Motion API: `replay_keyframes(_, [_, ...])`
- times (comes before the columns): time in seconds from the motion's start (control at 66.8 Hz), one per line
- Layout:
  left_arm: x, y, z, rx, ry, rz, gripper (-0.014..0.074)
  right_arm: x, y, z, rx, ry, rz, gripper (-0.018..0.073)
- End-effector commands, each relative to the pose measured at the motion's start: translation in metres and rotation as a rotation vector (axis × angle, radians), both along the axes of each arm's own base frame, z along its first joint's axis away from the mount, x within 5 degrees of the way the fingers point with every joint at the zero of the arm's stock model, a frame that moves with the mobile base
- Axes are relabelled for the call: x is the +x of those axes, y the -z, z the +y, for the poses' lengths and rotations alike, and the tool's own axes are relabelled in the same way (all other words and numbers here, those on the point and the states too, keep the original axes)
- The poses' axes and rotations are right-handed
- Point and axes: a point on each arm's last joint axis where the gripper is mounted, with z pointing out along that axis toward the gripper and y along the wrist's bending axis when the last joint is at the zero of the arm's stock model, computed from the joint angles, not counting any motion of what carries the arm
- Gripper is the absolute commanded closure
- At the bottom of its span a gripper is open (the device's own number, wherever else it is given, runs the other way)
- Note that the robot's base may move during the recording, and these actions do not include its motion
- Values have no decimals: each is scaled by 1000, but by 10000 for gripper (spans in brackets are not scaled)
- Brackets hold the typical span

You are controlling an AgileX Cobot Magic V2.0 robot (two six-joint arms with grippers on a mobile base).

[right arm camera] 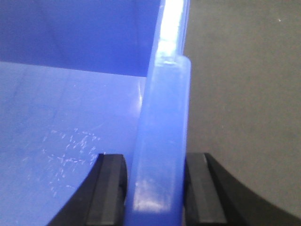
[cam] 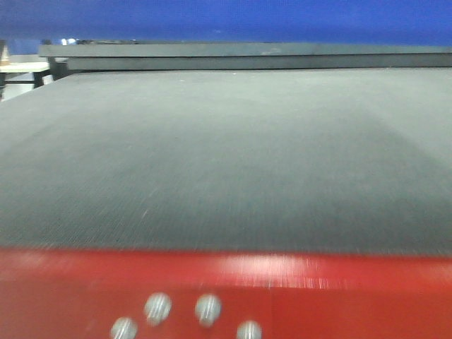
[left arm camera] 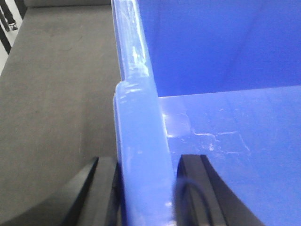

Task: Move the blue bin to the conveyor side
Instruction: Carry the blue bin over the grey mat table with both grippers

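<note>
Glossy, scuffed plastic: blue bin (left arm camera: 141,141); matt, fine-woven belt: conveyor (cam: 226,155).

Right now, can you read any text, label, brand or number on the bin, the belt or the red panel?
None readable in any view. The blue bin carries only pale scuffs, the conveyor belt is unmarked, and the red panel shows just blurred metal studs.

One blue bin (left arm camera: 141,141) and one conveyor (cam: 226,155) are seen. Two grippers are counted, the left gripper (left arm camera: 146,188) and the right gripper (right arm camera: 155,188), with two black fingers (left arm camera: 101,188) seen on each. One red panel (cam: 353,296) is seen, and four round silver bolts (cam: 157,307) are counted on it.
</note>
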Motion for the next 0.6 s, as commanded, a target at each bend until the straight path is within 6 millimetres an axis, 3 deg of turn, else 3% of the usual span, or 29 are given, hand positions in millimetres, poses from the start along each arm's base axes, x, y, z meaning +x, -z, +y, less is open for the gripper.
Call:
replay_keyframes(0.0, [-5,-19,-1,-5,33,-154,613,0,-28,0,40,-21,-282,637])
replay_keyframes(0.584, [-5,-19,-1,-5,33,-154,613,0,-28,0,40,-21,-282,637])
